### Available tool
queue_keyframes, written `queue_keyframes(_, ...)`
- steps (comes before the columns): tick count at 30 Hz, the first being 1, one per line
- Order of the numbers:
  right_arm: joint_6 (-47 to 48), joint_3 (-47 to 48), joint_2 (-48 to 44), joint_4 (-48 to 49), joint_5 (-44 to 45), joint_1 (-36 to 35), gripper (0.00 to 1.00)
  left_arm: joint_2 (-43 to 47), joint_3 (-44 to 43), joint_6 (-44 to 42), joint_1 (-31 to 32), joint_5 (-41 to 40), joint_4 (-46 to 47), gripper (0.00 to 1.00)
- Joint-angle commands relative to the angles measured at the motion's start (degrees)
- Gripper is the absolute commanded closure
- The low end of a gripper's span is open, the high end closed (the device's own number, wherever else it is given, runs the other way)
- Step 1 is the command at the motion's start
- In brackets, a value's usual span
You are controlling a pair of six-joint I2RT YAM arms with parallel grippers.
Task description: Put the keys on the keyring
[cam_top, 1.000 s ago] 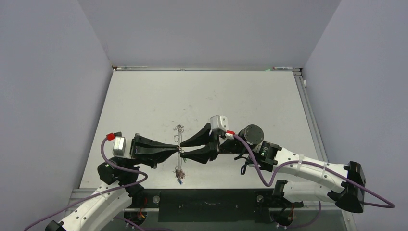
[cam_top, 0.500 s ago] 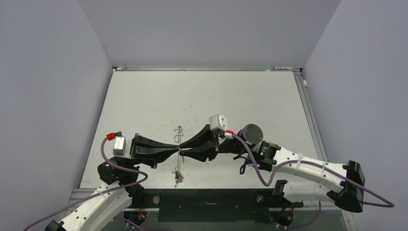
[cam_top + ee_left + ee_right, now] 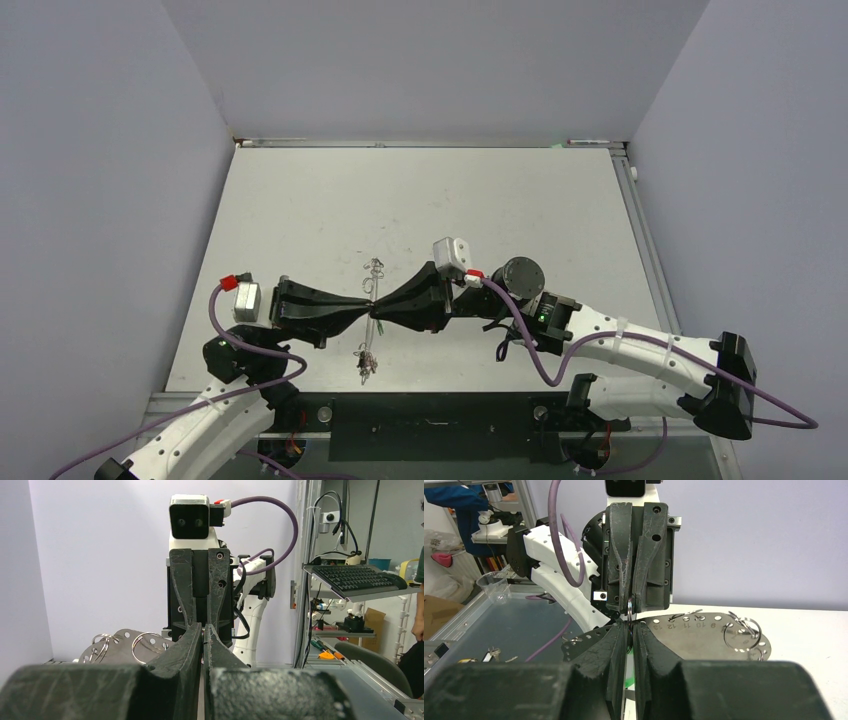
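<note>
Over the middle of the table (image 3: 300,210), the left gripper (image 3: 367,307) and right gripper (image 3: 380,310) meet tip to tip. Each has its fingers pinched together on the keyring (image 3: 704,626). It stands edge-up between them.

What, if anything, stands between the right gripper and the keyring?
Nothing visible: the right gripper is closed on the keyring, tip to tip with the left gripper gripping it from the opposite side.
</note>
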State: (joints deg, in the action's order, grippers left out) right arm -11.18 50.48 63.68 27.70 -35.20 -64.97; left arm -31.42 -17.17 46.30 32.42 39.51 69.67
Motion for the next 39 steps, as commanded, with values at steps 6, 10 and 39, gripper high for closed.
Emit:
queue_keyframes(6,0.09,1.37,-0.04,5.64,1.25,-0.33,0.95,1.32,-0.84,-1.15,-0.34,-2.14,-0.60,1.00)
queue_keyframes(10,0.98,1.76,-0.33,4.30,1.42,-0.33,0.95,2.35,-1.15,-2.66,-0.26,-2.96,-3.88,0.95)
queue_keyframes(39,24.44,18.84,-2.75,-49.53,2.31,1.42,0.95,12.73,-18.39,-40.73,3.69,7.30,-66.67,0.29)
